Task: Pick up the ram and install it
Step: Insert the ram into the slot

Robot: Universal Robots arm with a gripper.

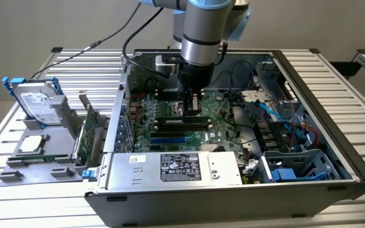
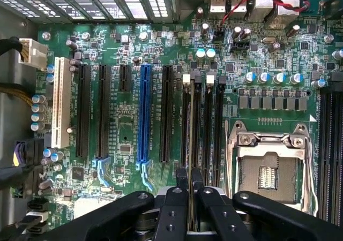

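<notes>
My gripper [image 1: 194, 112] is down inside the open computer case [image 1: 309, 80], just above the motherboard [image 1: 169, 135]. In the wrist view its black fingers [image 2: 174, 201] are shut on the ram [image 2: 190, 211], which appears edge-on as a thin strip between them. The gripper [image 2: 189, 178] hangs over the black memory slots [image 2: 192, 123] beside the CPU socket [image 2: 268, 168]. The ram lines up lengthwise with one slot whose white latches [image 2: 186, 79] sit at the far end. Whether the ram's lower edge touches the slot cannot be told.
Long expansion slots, one of them blue [image 2: 143, 112], lie beside the memory slots. A silver power supply [image 1: 176, 167] fills the case's near side, with cables [image 1: 277, 111] and a blue drive cage [image 1: 296, 166] at the exterior view's right. Outside the case stand a hard drive [image 1: 38, 102] and a green expansion card [image 1: 89, 128].
</notes>
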